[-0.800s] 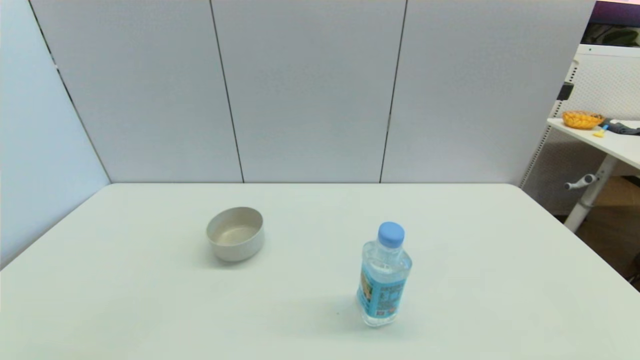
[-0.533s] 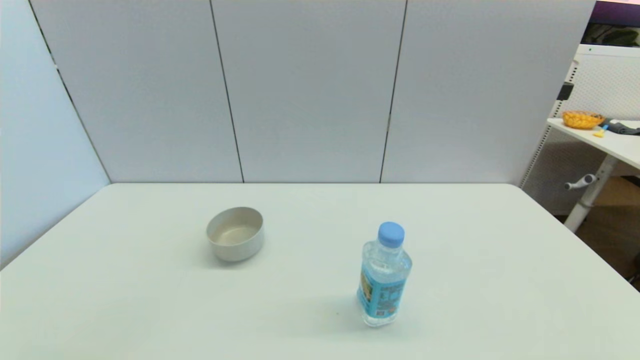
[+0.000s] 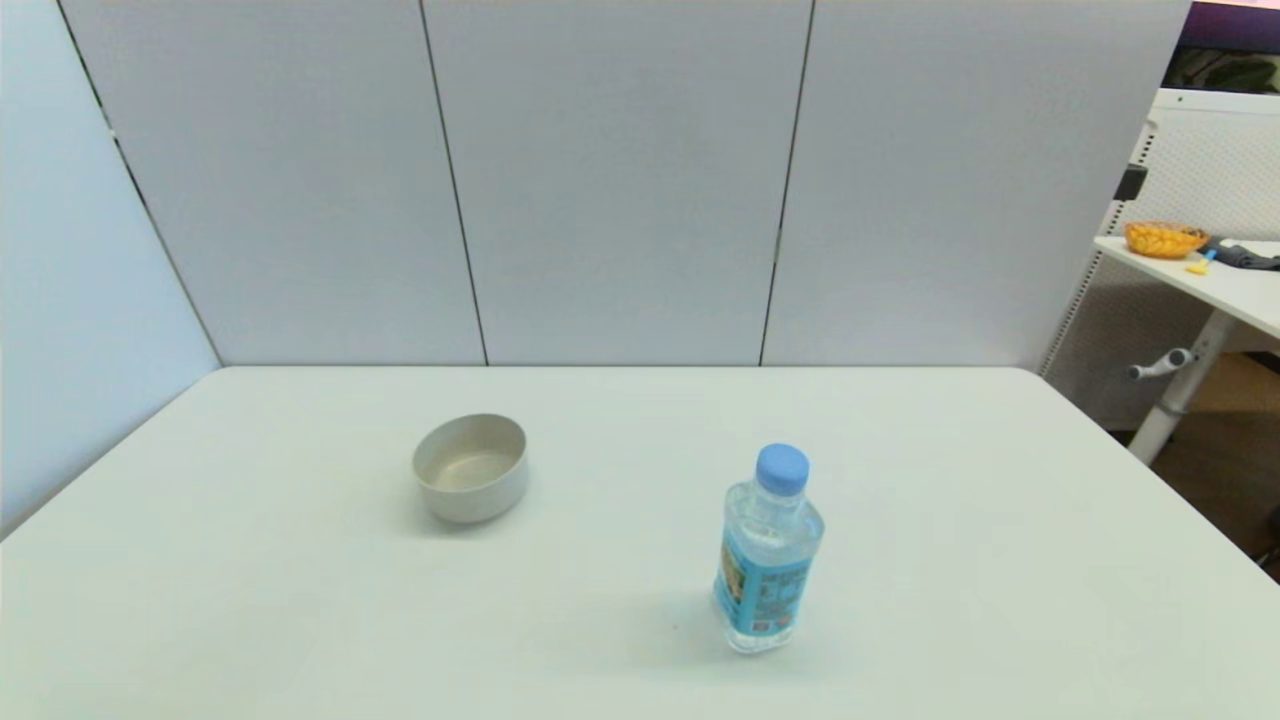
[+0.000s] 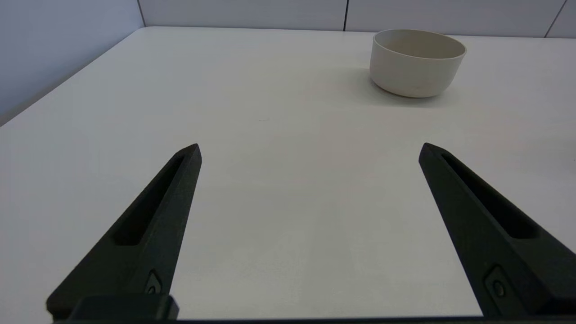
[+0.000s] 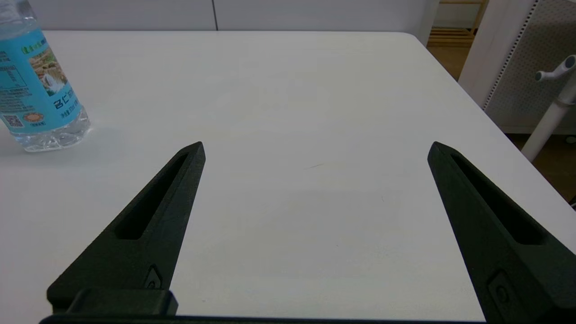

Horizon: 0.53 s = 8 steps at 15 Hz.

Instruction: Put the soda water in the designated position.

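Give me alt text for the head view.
A soda water bottle stands upright on a white table, toward the robot's right, apart from a beige bowl to its left. No arms are visible.

White table [image 3: 950, 520] runs back to grey partition panels. Soda water [image 3: 767, 552] stands upright on it, light-blue cap on, blue label facing the camera, at roughly 5 o'clock from table centre. Beige bowl [image 3: 470, 467] sits at about 10 o'clock from the bottle, well apart, open side up, apparently empty. At 2 o'clock, off the table, a second desk [image 3: 1230, 285] carries an orange dish [image 3: 1163, 238]. No arm or gripper in view.
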Available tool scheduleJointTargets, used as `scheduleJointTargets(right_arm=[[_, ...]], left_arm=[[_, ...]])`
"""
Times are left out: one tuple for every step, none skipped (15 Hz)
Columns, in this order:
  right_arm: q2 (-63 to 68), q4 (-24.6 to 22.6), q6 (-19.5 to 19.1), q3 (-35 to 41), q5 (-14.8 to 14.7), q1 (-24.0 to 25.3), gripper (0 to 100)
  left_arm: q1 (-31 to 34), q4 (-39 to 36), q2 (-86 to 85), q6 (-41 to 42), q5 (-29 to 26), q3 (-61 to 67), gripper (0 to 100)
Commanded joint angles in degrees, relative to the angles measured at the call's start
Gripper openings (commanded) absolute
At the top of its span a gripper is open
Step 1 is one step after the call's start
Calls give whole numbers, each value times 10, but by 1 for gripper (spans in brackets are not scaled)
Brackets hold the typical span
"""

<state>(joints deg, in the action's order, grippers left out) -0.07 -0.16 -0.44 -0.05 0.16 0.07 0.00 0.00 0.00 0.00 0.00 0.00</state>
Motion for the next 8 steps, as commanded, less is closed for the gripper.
scheduleJointTargets(right_arm=[[1,0,0,0,0,0,100],[1,0,0,0,0,0,100],[1,0,0,0,0,0,100],[1,0,0,0,0,0,100],[1,0,0,0,0,0,100],[1,0,0,0,0,0,100],[1,0,0,0,0,0,100],[1,0,0,0,0,0,100]], left_arm=[[0,0,0,0,0,0,100],[1,0,0,-21,5,0,100],[1,-2,0,-51,18,0,100],[1,-2,0,-53,21,0,100],[1,-3,0,-53,21,0,100],[1,-3,0,-52,21,0,100],[1,-1,10,-48,22,-1,100],[0,-3,33,-28,18,-8,100]])
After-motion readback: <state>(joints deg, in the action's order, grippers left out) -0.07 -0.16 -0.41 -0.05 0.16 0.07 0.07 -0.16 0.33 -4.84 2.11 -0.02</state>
